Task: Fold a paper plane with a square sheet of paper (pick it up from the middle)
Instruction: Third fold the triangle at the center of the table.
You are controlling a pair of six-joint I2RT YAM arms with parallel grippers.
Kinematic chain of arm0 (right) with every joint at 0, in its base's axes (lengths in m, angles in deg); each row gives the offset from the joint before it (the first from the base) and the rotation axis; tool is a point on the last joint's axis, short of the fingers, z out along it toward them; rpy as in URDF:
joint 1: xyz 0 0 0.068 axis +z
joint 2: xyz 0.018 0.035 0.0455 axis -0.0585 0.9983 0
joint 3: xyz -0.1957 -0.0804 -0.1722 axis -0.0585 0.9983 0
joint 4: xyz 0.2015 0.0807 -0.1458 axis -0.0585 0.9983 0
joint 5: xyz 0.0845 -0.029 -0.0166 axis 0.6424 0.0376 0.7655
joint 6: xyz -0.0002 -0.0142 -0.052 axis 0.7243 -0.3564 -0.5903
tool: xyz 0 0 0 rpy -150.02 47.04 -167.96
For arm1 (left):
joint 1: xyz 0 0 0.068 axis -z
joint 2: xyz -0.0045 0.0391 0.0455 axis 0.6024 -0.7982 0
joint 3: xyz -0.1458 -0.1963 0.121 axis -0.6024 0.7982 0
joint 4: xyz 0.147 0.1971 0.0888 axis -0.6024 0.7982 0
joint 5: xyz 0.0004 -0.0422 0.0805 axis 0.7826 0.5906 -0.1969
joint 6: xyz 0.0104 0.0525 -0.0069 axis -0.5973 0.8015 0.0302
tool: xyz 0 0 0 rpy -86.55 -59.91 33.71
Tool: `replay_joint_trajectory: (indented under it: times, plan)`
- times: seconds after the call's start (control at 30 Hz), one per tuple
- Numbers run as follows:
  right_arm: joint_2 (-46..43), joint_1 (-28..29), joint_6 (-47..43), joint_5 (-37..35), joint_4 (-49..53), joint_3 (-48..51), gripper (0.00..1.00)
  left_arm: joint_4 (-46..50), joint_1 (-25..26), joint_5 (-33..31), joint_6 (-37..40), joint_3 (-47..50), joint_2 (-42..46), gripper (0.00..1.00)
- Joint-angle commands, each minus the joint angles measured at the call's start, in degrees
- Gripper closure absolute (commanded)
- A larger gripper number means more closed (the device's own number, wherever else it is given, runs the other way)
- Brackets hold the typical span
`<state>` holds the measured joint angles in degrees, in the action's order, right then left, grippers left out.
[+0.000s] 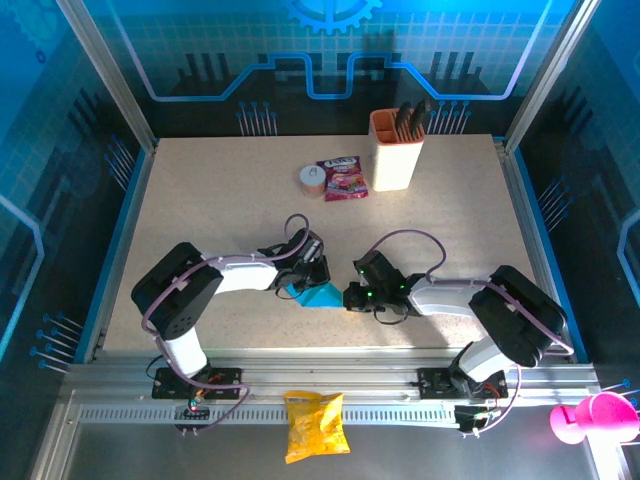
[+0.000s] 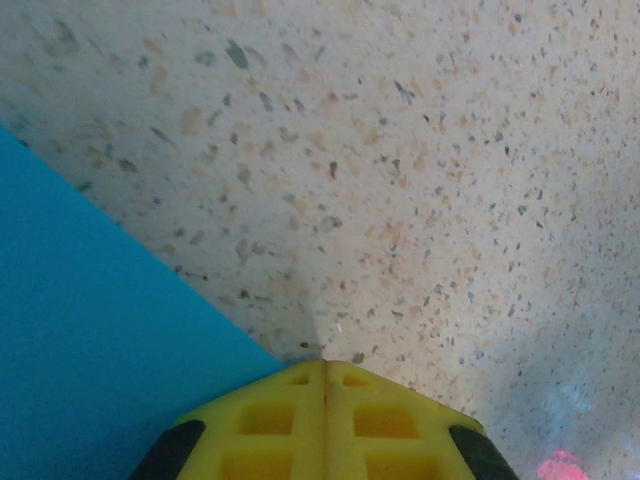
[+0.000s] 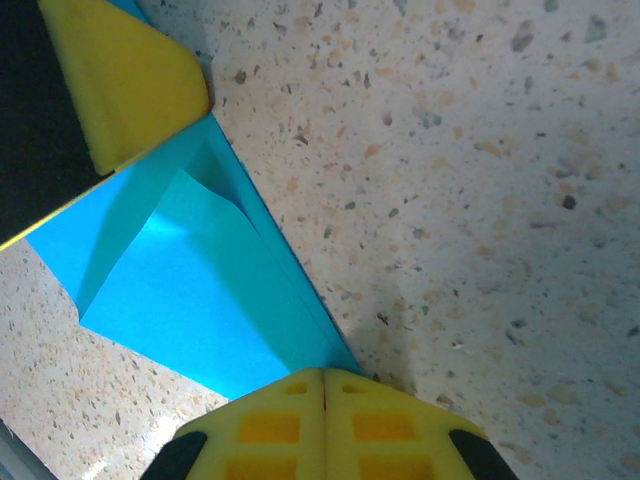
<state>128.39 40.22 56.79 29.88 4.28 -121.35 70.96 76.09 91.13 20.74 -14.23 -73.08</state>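
Note:
The square sheet of paper [image 1: 320,294] lies folded into a cyan-blue pointed shape near the table's front middle, between the two grippers. In the right wrist view the paper [image 3: 200,290] shows a folded flap and a long straight edge. My right gripper [image 3: 323,373] is shut, its tips set down on the paper's narrow end. The left gripper's yellow finger [image 3: 130,80] is at the paper's side edge. My left gripper [image 2: 325,365] is shut, tips on the table right at the edge of the blue paper [image 2: 90,350]. From above, the left gripper [image 1: 312,276] and right gripper [image 1: 352,297] flank the paper.
At the back stand an orange holder with dark tools [image 1: 396,150], a red-purple snack packet [image 1: 342,178] and a small tape roll [image 1: 312,177]. A yellow crisp bag [image 1: 314,425] lies on the front rail below the table. A pink object [image 1: 590,418] sits at the lower right.

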Motion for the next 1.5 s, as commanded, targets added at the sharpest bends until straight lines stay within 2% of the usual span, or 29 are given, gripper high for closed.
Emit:
replay_joint_trajectory:
  times: [0.0, 0.77, 1.03, 1.47]
  plan:
    - [5.0, 0.9, 0.7, -4.4, 12.6, 4.2, 1.00, 3.8, -2.5, -3.3, 2.3, -0.8, 0.3, 1.00]
    - [8.5, 0.9, 1.4, -4.0, 9.6, 5.4, 1.00, 6.6, -10.4, -3.9, 8.1, -3.1, -1.3, 0.99]
    - [9.2, 0.9, 1.5, -3.8, 8.9, 5.6, 1.00, 6.4, -14.4, -3.7, 10.4, -3.1, -2.8, 0.98]
    - [8.6, 1.0, 2.6, -3.7, 8.0, 7.2, 1.00, 10.1, -20.9, -4.8, 14.7, -8.4, -5.7, 0.98]
